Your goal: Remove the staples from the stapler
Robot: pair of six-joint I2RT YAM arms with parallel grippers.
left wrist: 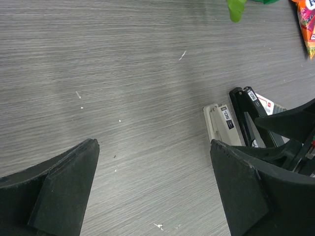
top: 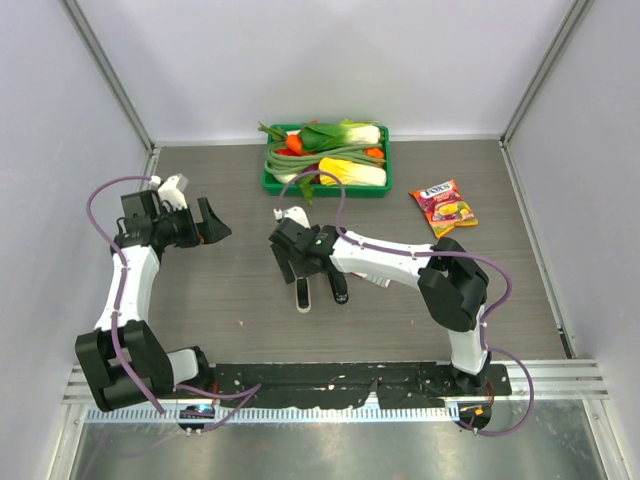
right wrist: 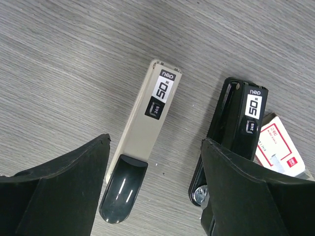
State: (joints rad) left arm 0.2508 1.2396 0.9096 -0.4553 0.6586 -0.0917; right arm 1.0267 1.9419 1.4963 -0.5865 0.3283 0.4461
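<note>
Two closed staplers lie side by side on the table: a beige stapler (right wrist: 142, 142) with a dark end and a black stapler (right wrist: 238, 125). Both also show in the top view, beige (top: 303, 297) and black (top: 340, 291). My right gripper (right wrist: 155, 142) is open and hovers just above them, holding nothing. Its left finger is left of the beige stapler and its right finger overlaps the black one. My left gripper (left wrist: 153, 142) is open and empty over bare table, well left of the staplers (top: 218, 228). I see no staples.
A small pink-and-white box (right wrist: 278, 147) lies against the black stapler's far side. A green tray (top: 270, 185) of toy vegetables stands at the back middle. A snack bag (top: 445, 207) lies to its right. Grey walls enclose the table.
</note>
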